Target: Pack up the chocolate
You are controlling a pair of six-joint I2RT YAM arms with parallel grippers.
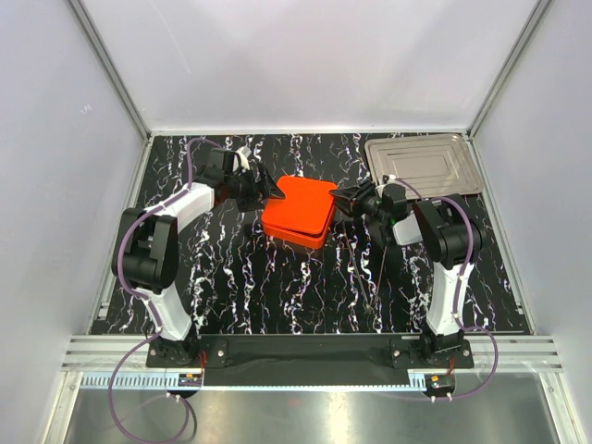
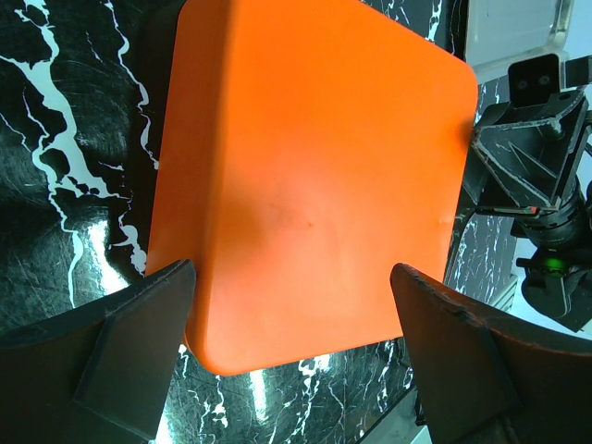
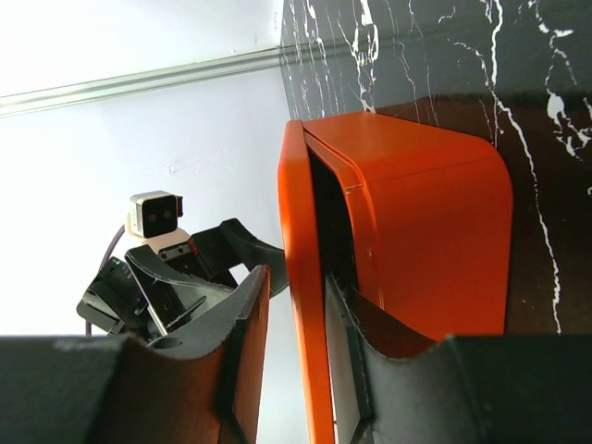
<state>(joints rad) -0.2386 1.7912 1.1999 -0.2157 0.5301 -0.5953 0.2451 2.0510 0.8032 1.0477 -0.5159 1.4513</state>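
Observation:
The orange square box (image 1: 298, 211) sits mid-table with its orange lid (image 3: 301, 277) on top, raised a little off the box body (image 3: 435, 222) at the right edge. No chocolate pieces show in any view; the inside of the box is hidden. My left gripper (image 1: 268, 190) is open at the box's left side, and its jaws straddle the lid's near corner (image 2: 314, 176) without touching. My right gripper (image 1: 344, 199) is part open at the box's right edge. One finger (image 3: 388, 370) sits in the gap under the lid, the other finger (image 3: 245, 351) outside it with a small gap.
An empty silver metal tray (image 1: 421, 162) lies at the back right corner, behind my right arm. Black marbled table (image 1: 277, 287) with white walls on three sides. The two grippers face each other across the box.

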